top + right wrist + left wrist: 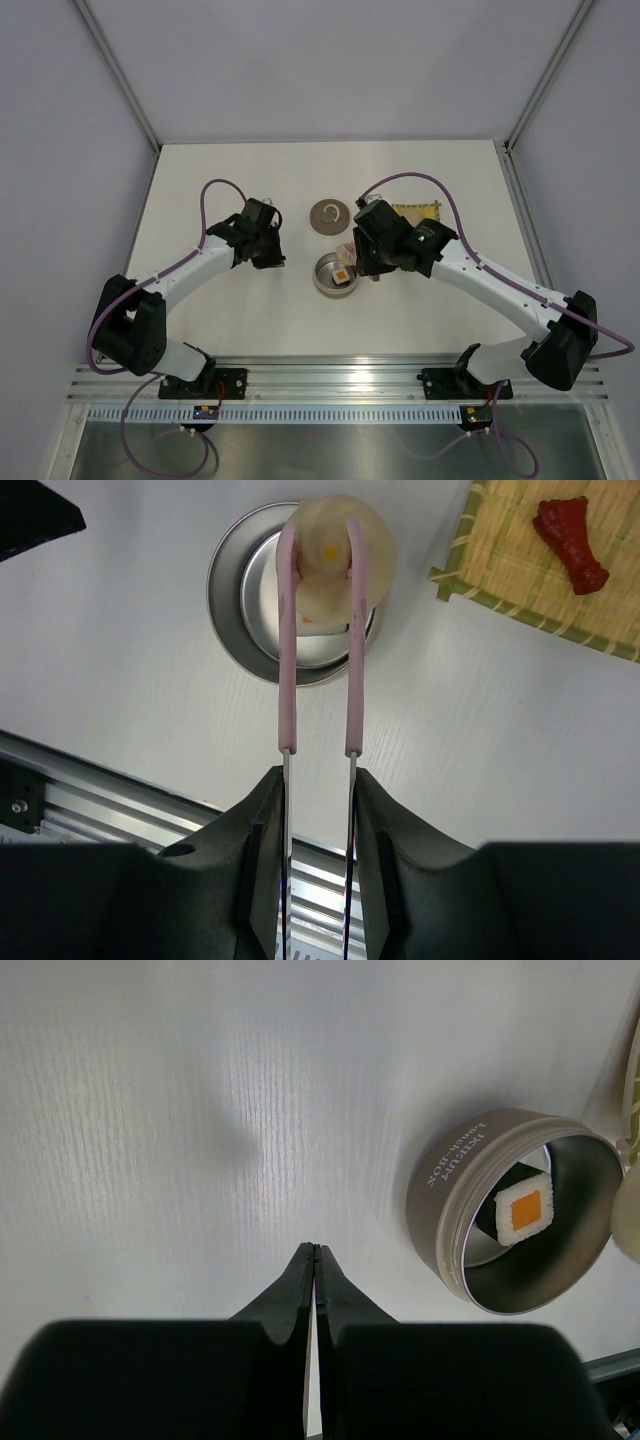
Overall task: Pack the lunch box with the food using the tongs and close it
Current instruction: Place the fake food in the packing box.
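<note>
- The small round silver metal lunch box (322,287) sits open at table centre, with one white-and-black sushi piece (524,1210) inside.
- One pair of slim pink-armed tongs (287,660) pinches one cream round ball (322,580) over the box's 12 o'clock rim. Let go here, it would likely clip the rim and roll off, and a round ball may also squirt from such thin tips.
- The right gripper (320,780) is clamped part-way on the tongs. The left gripper (316,1260), at the box's 9 o'clock, is pressed closed and empty.
- One grey-brown disc lid (329,215) lies at 12 o'clock. One yellow woven mat (500,570) lies at 1 o'clock, bearing one red sausage piece (570,545).
</note>
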`<action>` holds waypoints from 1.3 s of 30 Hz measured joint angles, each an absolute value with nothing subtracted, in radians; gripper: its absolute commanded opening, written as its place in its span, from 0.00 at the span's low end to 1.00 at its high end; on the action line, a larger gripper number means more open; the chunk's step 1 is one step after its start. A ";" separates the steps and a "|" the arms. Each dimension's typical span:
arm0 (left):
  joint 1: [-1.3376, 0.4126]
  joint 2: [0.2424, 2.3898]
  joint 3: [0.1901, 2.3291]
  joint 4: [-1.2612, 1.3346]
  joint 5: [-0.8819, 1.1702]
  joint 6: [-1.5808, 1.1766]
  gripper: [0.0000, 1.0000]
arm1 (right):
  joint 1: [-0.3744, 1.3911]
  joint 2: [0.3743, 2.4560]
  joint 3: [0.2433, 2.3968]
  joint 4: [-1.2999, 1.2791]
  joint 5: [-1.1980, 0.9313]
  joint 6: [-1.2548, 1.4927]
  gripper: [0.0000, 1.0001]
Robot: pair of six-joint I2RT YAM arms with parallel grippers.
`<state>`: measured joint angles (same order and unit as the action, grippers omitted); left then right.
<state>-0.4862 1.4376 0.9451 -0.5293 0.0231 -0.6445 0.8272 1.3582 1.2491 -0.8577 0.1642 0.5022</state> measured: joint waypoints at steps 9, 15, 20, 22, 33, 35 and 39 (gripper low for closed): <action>-0.486 1.433 0.945 -0.529 0.023 -0.645 0.00 | 0.904 1.444 1.250 -0.822 0.114 0.505 0.00; -0.486 1.429 0.942 -0.529 0.023 -0.645 0.00 | 0.917 1.494 1.249 -0.799 0.099 0.510 0.00; -0.486 1.427 0.940 -0.529 0.023 -0.645 0.00 | 0.922 1.515 1.249 -0.789 0.084 0.513 0.21; -0.486 1.427 0.939 -0.529 0.023 -0.645 0.00 | 0.925 1.518 1.249 -0.788 0.085 0.514 0.36; -0.486 1.427 0.939 -0.529 0.023 -0.645 0.00 | 0.930 1.512 1.253 -0.799 0.126 0.528 0.51; -0.486 1.427 0.940 -0.529 0.023 -0.645 0.00 | 0.930 1.507 1.261 -0.810 0.139 0.528 0.52; -0.486 1.427 0.939 -0.529 0.023 -0.645 0.00 | 0.930 1.507 1.280 -0.812 0.152 0.528 0.52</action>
<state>-0.4862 1.4273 0.9394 -0.5285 0.0231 -0.6445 0.9298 1.5066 1.2797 -0.8124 0.1524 0.5278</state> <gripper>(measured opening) 0.003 0.517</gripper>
